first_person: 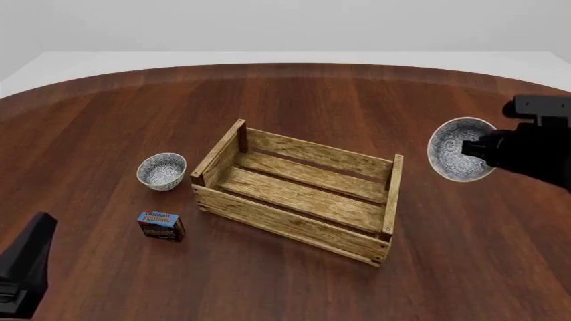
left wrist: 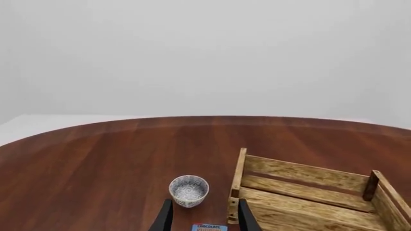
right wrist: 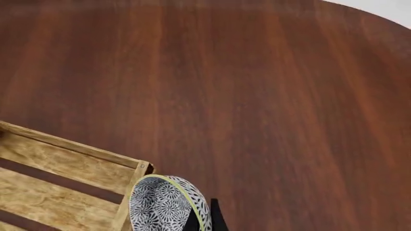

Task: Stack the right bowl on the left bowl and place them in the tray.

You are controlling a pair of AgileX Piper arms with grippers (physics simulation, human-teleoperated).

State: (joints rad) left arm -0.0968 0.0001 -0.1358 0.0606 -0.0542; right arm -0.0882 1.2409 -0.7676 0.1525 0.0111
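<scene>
The left bowl (first_person: 162, 170), white with a blue-grey pattern, stands upright on the table just left of the tray (first_person: 299, 190), a light-wood slatted crate. In the left wrist view that bowl (left wrist: 188, 190) lies ahead of my left gripper (left wrist: 205, 222), whose jaws stand open and empty, well short of it. The right bowl (first_person: 459, 148) hangs tilted above the table, right of the tray. My right gripper (first_person: 479, 148) is shut on its rim. The right wrist view shows the held bowl (right wrist: 163, 204) beside a fingertip (right wrist: 215, 219), just right of the tray's corner post (right wrist: 138, 168).
A small blue-and-red pudding box (first_person: 162, 226) lies in front of the left bowl, near the tray's front left corner. My left arm (first_person: 25, 267) sits low at the near left. The round wooden table (first_person: 295, 93) stretches far behind the tray.
</scene>
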